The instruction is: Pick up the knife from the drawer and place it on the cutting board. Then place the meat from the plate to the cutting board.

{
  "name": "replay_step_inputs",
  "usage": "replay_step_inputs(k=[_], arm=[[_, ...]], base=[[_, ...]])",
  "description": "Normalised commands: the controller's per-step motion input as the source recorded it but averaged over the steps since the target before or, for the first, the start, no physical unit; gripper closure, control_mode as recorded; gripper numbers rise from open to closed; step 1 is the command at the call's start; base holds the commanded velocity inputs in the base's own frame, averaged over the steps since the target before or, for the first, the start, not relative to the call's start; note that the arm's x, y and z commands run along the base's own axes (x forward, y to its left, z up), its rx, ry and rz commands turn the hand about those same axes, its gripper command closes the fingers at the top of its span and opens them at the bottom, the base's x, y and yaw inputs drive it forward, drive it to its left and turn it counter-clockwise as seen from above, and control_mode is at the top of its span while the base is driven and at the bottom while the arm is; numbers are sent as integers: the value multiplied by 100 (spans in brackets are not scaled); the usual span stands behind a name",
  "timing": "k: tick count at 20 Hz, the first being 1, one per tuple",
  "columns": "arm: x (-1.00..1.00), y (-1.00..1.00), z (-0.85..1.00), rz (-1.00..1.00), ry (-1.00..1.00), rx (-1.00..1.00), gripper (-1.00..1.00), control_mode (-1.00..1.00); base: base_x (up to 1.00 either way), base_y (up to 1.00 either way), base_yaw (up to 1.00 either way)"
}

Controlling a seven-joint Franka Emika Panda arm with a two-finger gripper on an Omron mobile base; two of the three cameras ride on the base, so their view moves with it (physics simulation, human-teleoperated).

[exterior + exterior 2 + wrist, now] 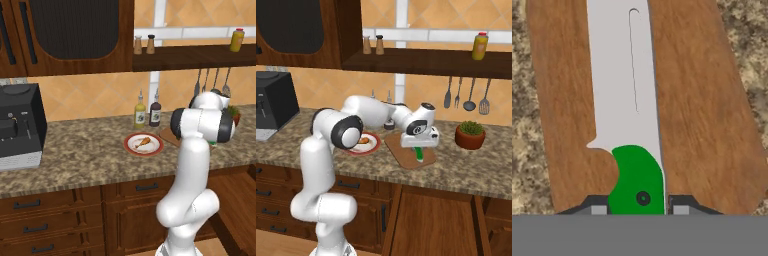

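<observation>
The end effector hangs low over the cutting board, its fingers pinching the green handle of the knife. In the hand view the two fingertips sit tight against either side of the handle, and the silver blade runs away from the hand along the length of the board. From the right base view the knife looks to hang just above the wood; whether the tip touches it I cannot tell.

The step in hand appears to be setting the knife down. To do it well, lower the hand until the blade lies flat along the board, then spread the fingers and lift straight up, so the handle is not dragged off the near edge. The blade already lies well within the board's long sides, so no sideways correction seems needed.

The meat, an orange-brown drumstick, lies on the red-rimmed plate just left of the board on the counter; it is the next thing to fetch. Two bottles stand behind the plate near the wall, and a potted plant sits on the counter to the right of the board. Neither blocks the release, though the bottles could crowd a reach over the plate.
</observation>
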Motion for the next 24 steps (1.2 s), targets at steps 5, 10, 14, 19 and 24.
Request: replay_step_inputs(k=[5, 10, 14, 19, 24], arm=[[4, 8, -21, 20, 0, 0, 100, -100], [33, 14, -41, 15, 0, 0, 100, -100], [33, 7, -26, 10, 0, 0, 100, -100], [32, 0, -4, 3, 0, 0, 100, -100], [6, 4, 0, 4, 0, 0, -100, -100]], base=[[0, 0, 0], [0, 0, 0], [0, 0, 0], [0, 0, 0], [0, 0, 0]])
